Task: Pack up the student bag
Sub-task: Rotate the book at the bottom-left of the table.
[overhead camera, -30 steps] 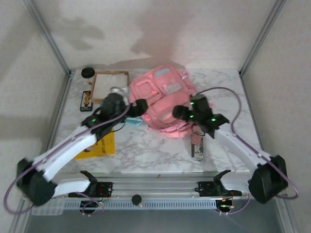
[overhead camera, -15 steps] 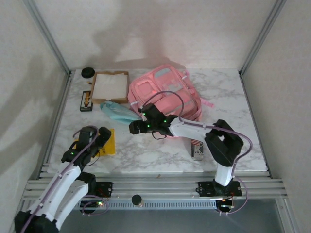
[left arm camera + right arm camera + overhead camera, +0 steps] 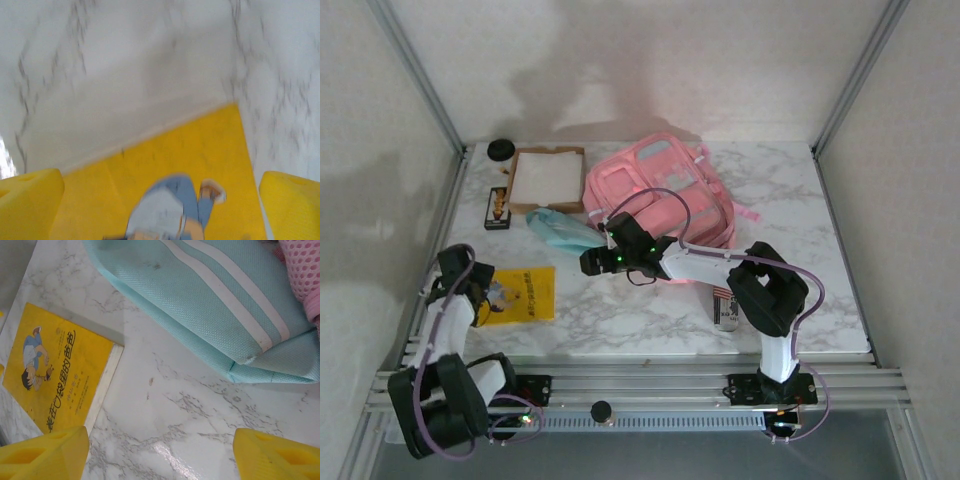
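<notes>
The student bag (image 3: 660,188), a large pink backpack, lies flat at the back middle of the table; its pink mesh edge (image 3: 306,270) shows in the right wrist view. My right gripper (image 3: 593,263) is open and low over bare marble (image 3: 160,455), just in front of the light-blue pouch (image 3: 215,300) that lies against the bag's left side. My left gripper (image 3: 486,292) is open at the left edge of a yellow book (image 3: 522,294), its yellow fingers (image 3: 30,200) spread over the cover (image 3: 165,165) with nothing held.
A shallow cardboard box (image 3: 548,177) sits at the back left with a black round knob (image 3: 501,149) and a small dark box (image 3: 497,209) beside it. A flag-patterned flat item (image 3: 725,302) lies under the right arm. The pouch (image 3: 563,230) lies between box and bag.
My left arm has swung further left and folded back, uncovering most of the yellow book. My right gripper has edged slightly left in front of the pouch.
</notes>
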`<action>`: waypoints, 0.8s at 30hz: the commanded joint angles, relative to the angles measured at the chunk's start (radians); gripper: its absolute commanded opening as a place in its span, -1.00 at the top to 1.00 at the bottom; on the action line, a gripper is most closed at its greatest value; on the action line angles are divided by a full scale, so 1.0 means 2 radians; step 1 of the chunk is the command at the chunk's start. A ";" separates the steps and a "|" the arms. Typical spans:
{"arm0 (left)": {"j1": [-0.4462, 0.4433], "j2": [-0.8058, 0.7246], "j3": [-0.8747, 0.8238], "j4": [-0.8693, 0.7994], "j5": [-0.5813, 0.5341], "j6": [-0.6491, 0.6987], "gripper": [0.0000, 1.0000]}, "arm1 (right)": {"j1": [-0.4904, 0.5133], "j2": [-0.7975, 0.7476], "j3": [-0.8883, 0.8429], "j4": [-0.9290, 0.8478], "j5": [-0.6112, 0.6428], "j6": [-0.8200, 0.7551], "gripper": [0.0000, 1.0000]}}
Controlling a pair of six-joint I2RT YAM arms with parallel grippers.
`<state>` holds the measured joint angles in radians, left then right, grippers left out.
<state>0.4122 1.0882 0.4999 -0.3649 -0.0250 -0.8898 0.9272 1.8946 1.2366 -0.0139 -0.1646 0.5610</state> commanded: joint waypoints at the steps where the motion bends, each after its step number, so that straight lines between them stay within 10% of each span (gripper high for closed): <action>1: 0.012 0.043 0.029 0.035 -0.058 0.018 -0.99 | 0.002 -0.021 -0.016 -0.003 0.012 -0.002 -0.53; 13: 0.005 0.177 0.081 0.119 0.012 0.074 -0.99 | 0.000 -0.058 -0.036 -0.040 0.051 -0.001 -0.56; 24: -0.160 0.253 0.103 0.175 0.076 0.080 -0.95 | -0.023 -0.114 -0.083 -0.063 0.049 0.005 -0.58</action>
<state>0.2234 1.5269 0.6739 -0.1081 -0.1104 -0.7162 0.8883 1.7115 1.0981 -0.1074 -0.0868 0.5644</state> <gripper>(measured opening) 0.978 0.790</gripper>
